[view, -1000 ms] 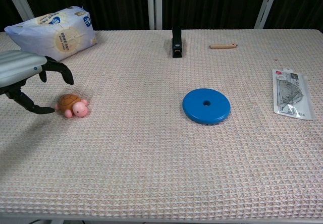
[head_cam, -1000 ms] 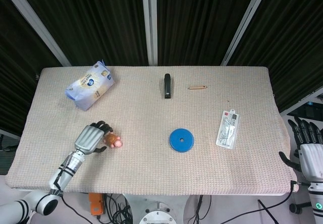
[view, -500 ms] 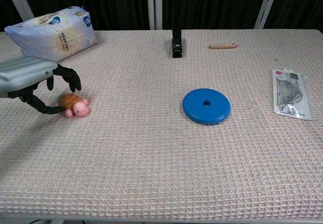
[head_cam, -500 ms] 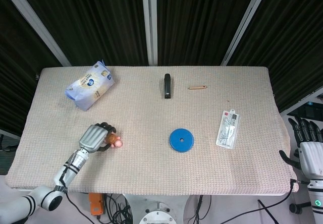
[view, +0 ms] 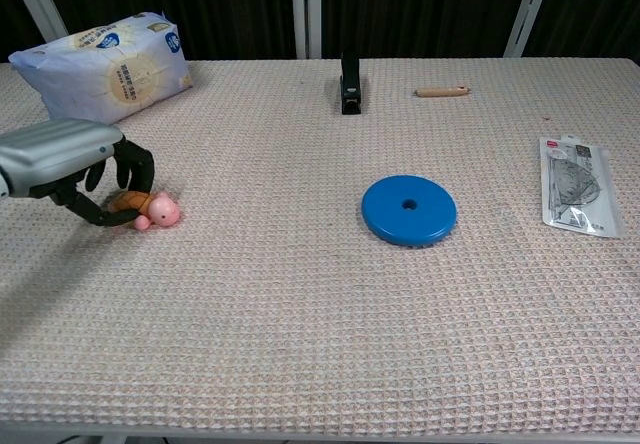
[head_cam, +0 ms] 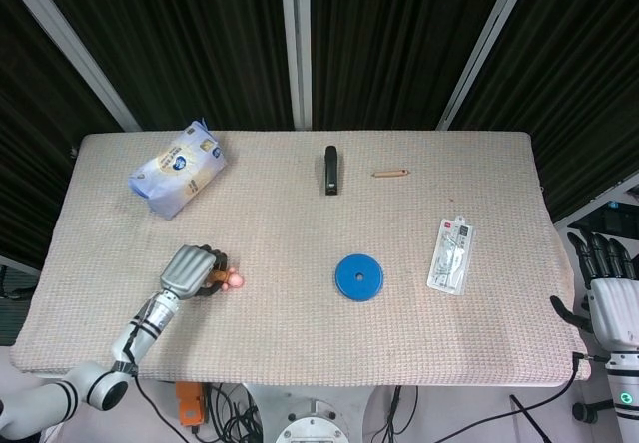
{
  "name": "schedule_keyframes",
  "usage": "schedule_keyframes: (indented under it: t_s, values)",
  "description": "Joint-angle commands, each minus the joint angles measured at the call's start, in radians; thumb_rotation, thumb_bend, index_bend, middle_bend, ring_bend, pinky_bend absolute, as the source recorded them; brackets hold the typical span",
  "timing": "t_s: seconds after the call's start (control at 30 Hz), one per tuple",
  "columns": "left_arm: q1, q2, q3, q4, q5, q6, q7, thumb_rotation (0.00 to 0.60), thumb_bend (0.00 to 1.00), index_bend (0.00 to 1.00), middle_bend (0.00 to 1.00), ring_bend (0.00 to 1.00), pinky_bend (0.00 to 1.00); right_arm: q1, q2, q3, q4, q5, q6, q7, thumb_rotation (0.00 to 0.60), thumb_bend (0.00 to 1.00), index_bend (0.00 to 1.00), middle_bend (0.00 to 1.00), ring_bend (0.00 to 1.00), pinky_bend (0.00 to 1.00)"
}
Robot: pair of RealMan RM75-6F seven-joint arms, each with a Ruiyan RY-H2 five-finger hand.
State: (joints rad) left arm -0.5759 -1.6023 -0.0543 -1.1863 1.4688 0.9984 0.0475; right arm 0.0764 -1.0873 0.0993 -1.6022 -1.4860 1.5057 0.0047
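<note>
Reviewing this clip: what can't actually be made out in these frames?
- Toy turtle: shell mostly covered by the left robot hand in both views; whether it is off the table cannot be told.
- Right robot hand: cut off by the head view's edge, absent from the chest view.
- Packet: its contents are too small to make out.
- White bag: print is unreadable.

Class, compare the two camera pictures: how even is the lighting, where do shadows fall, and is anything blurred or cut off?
Head view: even, soft light, sharp throughout; the right hand is cut by the frame edge. Chest view: the left hand over the toy turtle casts a faint shadow on the table; the blue disc shows no glare.
</note>
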Motion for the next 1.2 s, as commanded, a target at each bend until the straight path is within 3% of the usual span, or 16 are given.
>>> schedule_keyframes:
  t_s: [0.03, 0.2, 0.33, 0.37, 0.5, 0.57, 0.63, 0.77, 0.93, 1.2]
  values:
    - [0.002, -0.011, 0.004, 0.017, 0.006, 0.012, -0.008, 0.6, 0.36, 0.71, 0.73, 0.58, 0.72, 0.0, -0.001, -0.001, 0.0, 0.0, -0.001, 0.0, 0.6, 0.13, 0.0, 0.0, 0.0, 0.0]
    - [0.007, -0.031, 0.011, 0.043, -0.005, 0.013, 0.006, 0.6, 0.36, 0.77, 0.79, 0.64, 0.78, -0.001, 0.0, -0.001, -0.001, -0.002, 0.003, 0.001, 0.6, 0.13, 0.0, 0.0, 0.0, 0.0]
    - [0.006, -0.02, 0.016, 0.025, 0.005, 0.023, 0.004, 0.6, 0.35, 0.76, 0.78, 0.63, 0.76, -0.005, 0.003, 0.002, 0.0, 0.0, 0.011, 0.005, 0.6, 0.13, 0.0, 0.0, 0.0, 0.0]
    - [0.006, -0.015, 0.02, 0.021, 0.013, 0.03, 0.009, 0.6, 0.33, 0.72, 0.75, 0.6, 0.73, -0.005, 0.003, 0.002, 0.0, 0.001, 0.012, 0.007, 0.6, 0.13, 0.0, 0.0, 0.0, 0.0]
    - [0.007, 0.011, 0.025, -0.012, 0.029, 0.052, 0.028, 0.6, 0.19, 0.34, 0.45, 0.29, 0.45, -0.005, 0.004, 0.001, 0.002, 0.001, 0.01, 0.009, 0.6, 0.13, 0.0, 0.0, 0.0, 0.0]
    - [0.012, 0.015, 0.019, -0.02, 0.038, 0.085, 0.043, 0.6, 0.16, 0.27, 0.34, 0.17, 0.36, -0.005, 0.003, 0.0, 0.002, 0.0, 0.009, 0.01, 0.6, 0.13, 0.0, 0.0, 0.0, 0.0]
    - [0.018, 0.018, 0.014, -0.023, 0.04, 0.108, 0.057, 0.6, 0.15, 0.24, 0.28, 0.12, 0.32, -0.004, 0.002, 0.0, 0.002, 0.0, 0.007, 0.01, 0.6, 0.14, 0.0, 0.0, 0.0, 0.0]
    - [0.022, 0.037, 0.008, -0.054, 0.007, 0.089, 0.078, 0.6, 0.15, 0.25, 0.27, 0.13, 0.34, -0.002, 0.001, 0.001, 0.002, -0.003, 0.007, 0.009, 0.6, 0.14, 0.0, 0.0, 0.0, 0.0]
    - [0.02, 0.037, 0.008, -0.06, -0.014, 0.068, 0.094, 0.6, 0.17, 0.3, 0.34, 0.25, 0.44, 0.0, -0.002, 0.001, 0.003, -0.005, 0.007, 0.009, 0.6, 0.14, 0.0, 0.0, 0.0, 0.0]
    - [0.01, 0.01, 0.009, -0.033, 0.005, 0.078, 0.076, 0.6, 0.22, 0.44, 0.45, 0.35, 0.51, 0.002, -0.003, 0.003, 0.006, 0.002, 0.001, 0.009, 0.6, 0.14, 0.0, 0.0, 0.0, 0.0]
